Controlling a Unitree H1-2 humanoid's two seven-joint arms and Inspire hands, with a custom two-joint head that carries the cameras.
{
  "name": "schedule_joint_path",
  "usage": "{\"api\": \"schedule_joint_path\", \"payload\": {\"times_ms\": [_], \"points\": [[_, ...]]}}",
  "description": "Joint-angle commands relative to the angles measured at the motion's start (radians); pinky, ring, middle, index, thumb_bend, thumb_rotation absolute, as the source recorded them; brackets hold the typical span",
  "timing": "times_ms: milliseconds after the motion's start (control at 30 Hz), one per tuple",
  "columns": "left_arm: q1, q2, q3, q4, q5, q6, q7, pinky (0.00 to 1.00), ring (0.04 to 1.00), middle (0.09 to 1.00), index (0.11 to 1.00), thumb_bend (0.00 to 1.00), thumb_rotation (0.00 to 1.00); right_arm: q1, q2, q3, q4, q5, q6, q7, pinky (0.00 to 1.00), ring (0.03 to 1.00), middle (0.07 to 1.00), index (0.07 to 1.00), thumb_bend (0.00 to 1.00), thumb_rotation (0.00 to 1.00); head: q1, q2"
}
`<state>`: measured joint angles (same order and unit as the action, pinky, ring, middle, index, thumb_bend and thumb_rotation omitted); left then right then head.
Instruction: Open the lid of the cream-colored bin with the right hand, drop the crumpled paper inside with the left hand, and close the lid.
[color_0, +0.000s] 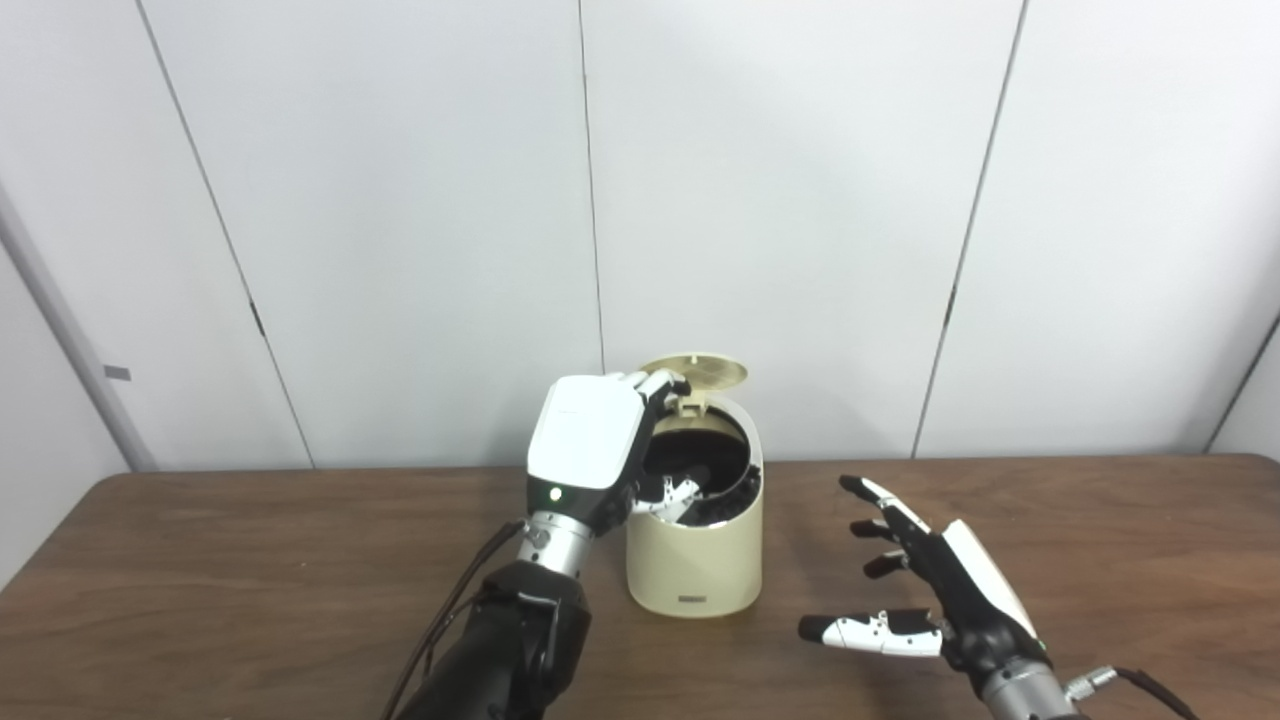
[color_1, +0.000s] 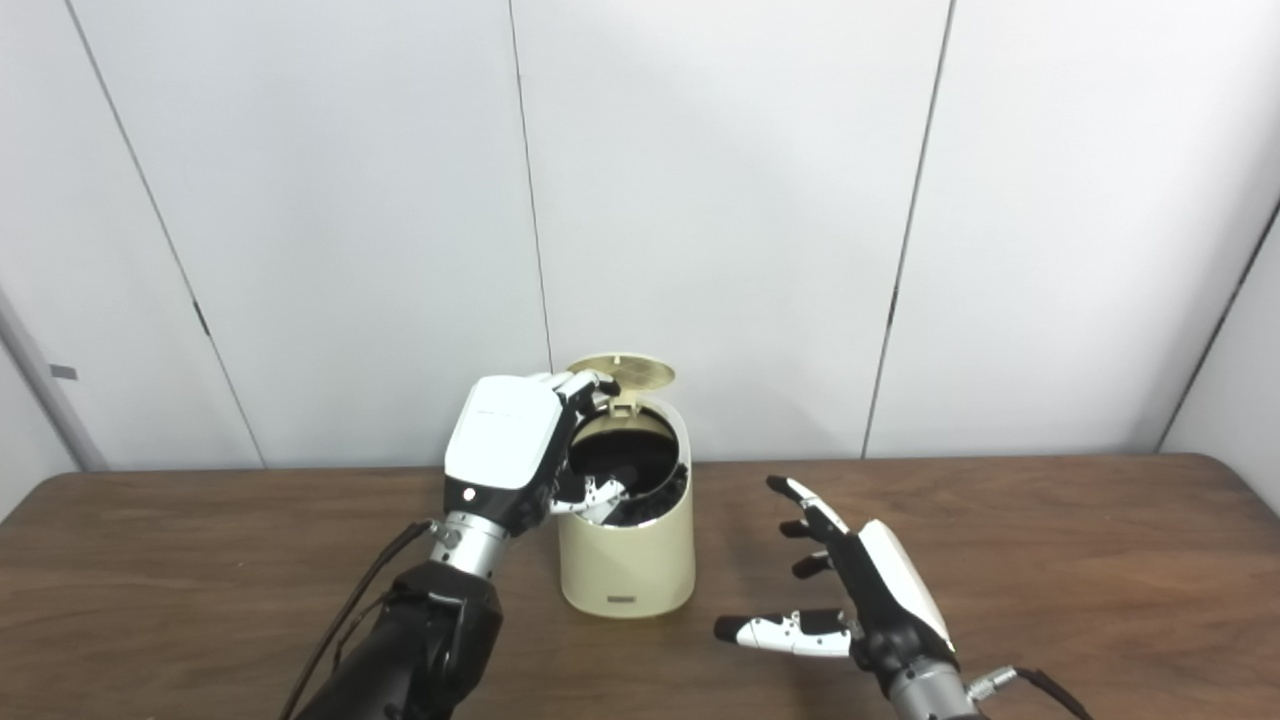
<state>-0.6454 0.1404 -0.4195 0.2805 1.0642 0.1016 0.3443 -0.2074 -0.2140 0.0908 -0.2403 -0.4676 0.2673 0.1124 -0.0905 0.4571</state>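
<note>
The cream-colored bin (color_0: 695, 560) stands in the middle of the brown table. Its round lid (color_0: 697, 369) is tipped up and open at the back, and the inside looks dark. My left hand (color_0: 590, 435) hangs over the left side of the bin's opening, with its fingers (color_0: 662, 382) stretched toward the lid hinge and its thumb over the rim. It looks open and I see nothing in it. No crumpled paper shows anywhere. My right hand (color_0: 930, 580) hovers open and empty to the right of the bin, fingers spread, not touching it.
The wooden table (color_0: 250, 560) runs the full width of the view. A white panelled wall (color_0: 400, 200) stands close behind the bin. A cable (color_0: 450, 610) runs along my left forearm.
</note>
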Motion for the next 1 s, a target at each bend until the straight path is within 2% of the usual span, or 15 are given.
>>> {"api": "schedule_joint_path", "payload": {"times_ms": [0,67,167,267,367,467,600,767,967], "points": [[-0.025,0.01,0.009,-0.039,0.0,-0.003,0.008,0.44,0.564,0.603,0.731,0.91,0.29,-0.034,-0.006,-0.004,-0.03,0.001,-0.03,-0.016,0.66,0.83,0.933,0.902,0.83,0.32,-0.001,0.0],[-0.012,0.014,0.018,-0.057,-0.03,-0.034,0.025,0.45,0.561,0.601,0.717,0.9,0.28,-0.034,-0.006,-0.004,-0.031,0.0,-0.03,-0.017,0.66,0.83,0.933,0.903,0.83,0.32,-0.001,0.0],[0.022,0.011,0.057,-0.107,-0.128,-0.096,0.021,0.46,0.523,0.557,0.639,0.8,0.22,-0.034,-0.004,-0.004,-0.032,-0.001,-0.026,-0.018,0.67,0.833,0.931,0.902,0.82,0.32,-0.001,0.0],[0.075,-0.002,0.119,-0.196,-0.282,-0.121,-0.051,0.42,0.494,0.53,0.594,0.74,0.2,-0.036,-0.001,-0.003,-0.032,0.0,-0.025,-0.018,0.66,0.831,0.933,0.902,0.82,0.32,0.013,0.003],[0.132,0.003,0.179,-0.28,-0.457,-0.181,-0.114,0.43,0.504,0.556,0.582,0.72,0.14,-0.038,-0.001,-0.002,-0.032,0.001,-0.027,-0.018,0.66,0.831,0.932,0.9,0.81,0.32,0.017,0.002],[0.189,0.007,0.242,-0.358,-0.658,-0.207,-0.198,0.41,0.528,0.596,0.617,0.71,0.1,-0.038,-0.003,-0.005,-0.026,0.004,-0.029,-0.018,0.66,0.829,0.933,0.903,0.81,0.32,0.019,0.002],[0.258,0.005,0.315,-0.444,-0.846,-0.179,-0.274,0.46,0.569,0.645,0.675,0.7,0.07,-0.039,-0.008,-0.009,-0.022,0.01,-0.037,-0.019,0.65,0.824,0.931,0.9,0.82,0.32,0.026,0.002],[0.328,0.013,0.376,-0.501,-0.959,-0.186,-0.328,0.51,0.627,0.708,0.753,0.66,0.07,-0.037,-0.009,-0.005,-0.032,0.008,-0.03,-0.015,0.65,0.82,0.928,0.895,0.82,0.3,0.035,0.002],[0.388,0.026,0.404,-0.496,-0.964,-0.211,-0.349,0.55,0.651,0.723,0.777,0.67,0.07,-0.039,-0.012,0.003,-0.037,0.009,-0.032,-0.008,0.67,0.829,0.927,0.896,0.81,0.3,0.038,0.006]]}}
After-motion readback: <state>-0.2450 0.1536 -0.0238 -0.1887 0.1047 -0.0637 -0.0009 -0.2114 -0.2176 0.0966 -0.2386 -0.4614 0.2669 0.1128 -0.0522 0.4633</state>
